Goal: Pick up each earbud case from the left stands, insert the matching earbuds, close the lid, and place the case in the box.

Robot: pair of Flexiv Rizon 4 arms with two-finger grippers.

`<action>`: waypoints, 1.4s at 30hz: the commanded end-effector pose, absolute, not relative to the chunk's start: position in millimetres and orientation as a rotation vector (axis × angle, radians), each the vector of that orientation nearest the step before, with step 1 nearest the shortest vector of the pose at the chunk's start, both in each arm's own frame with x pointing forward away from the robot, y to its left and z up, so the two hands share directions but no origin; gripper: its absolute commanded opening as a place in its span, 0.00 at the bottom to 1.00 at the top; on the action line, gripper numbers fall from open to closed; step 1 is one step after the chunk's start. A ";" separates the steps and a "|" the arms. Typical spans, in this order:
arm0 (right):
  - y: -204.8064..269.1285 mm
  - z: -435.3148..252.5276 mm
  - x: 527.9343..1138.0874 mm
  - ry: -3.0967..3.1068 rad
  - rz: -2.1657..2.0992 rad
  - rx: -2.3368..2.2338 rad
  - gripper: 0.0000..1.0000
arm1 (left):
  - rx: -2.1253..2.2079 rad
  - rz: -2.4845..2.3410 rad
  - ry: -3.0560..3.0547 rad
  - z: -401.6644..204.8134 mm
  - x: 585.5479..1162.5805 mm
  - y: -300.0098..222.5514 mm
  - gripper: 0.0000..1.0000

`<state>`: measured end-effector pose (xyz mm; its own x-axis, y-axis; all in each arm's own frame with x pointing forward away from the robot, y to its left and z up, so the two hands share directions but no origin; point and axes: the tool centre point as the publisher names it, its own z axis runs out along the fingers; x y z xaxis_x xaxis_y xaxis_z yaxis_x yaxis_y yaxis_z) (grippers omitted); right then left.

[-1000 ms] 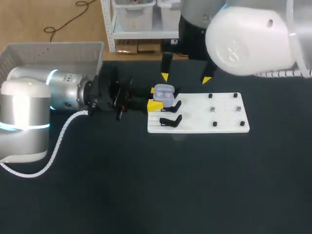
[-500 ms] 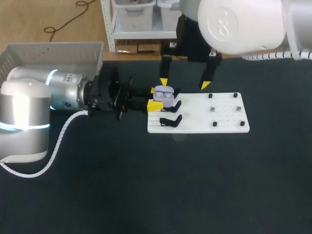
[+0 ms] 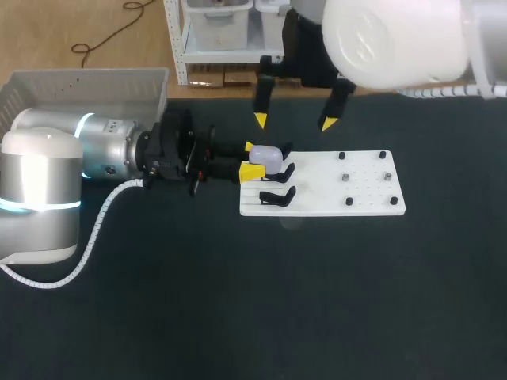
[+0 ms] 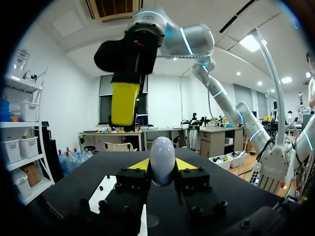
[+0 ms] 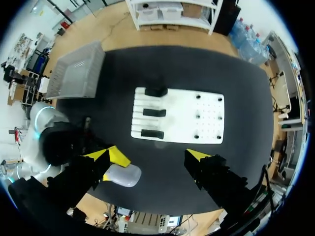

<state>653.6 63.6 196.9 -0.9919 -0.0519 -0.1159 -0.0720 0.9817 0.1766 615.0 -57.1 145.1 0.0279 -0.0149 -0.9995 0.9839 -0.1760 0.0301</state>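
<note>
Since the case shows its lid down and sits clamped from both sides between the fingers of the left pincer, we judge insertion and closing done for this unit. Step in hand: placing it in the box.

The right wrist view shows all three stands bare, with the case held off them by the left edge of the board. We see no other case, so this is likely the last one.

Next move, our estimate:
- The left arm must draw the case back from the board and swing it to the box at the table's far left corner.
- The box lies behind that arm's wrist, so the arm has to fold back rather than reach out.
- Release should come low over the box floor. The case is smooth and rounded, so it may roll or bounce.

Poses, near to far:
- The left arm lies level over the table, coming in from the left, with its fingers pointing along the table toward the board.
- The right pincer hangs above and beyond the case, fingers down and spread wide, holding nothing.
- We judge the right pincer clear of the left arm's path back.
</note>
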 end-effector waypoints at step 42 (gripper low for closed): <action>39.6 252.4 576.0 2.506 0.401 -0.209 1.00 | 0.672 -0.689 1.798 170.7 813.4 184.2 0.00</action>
<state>578.1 41.0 254.6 -0.8379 -0.0756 -0.5406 -0.2373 0.9423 0.2361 792.4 179.2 177.9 -0.2971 0.1185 -0.9475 0.7580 0.6327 -0.1585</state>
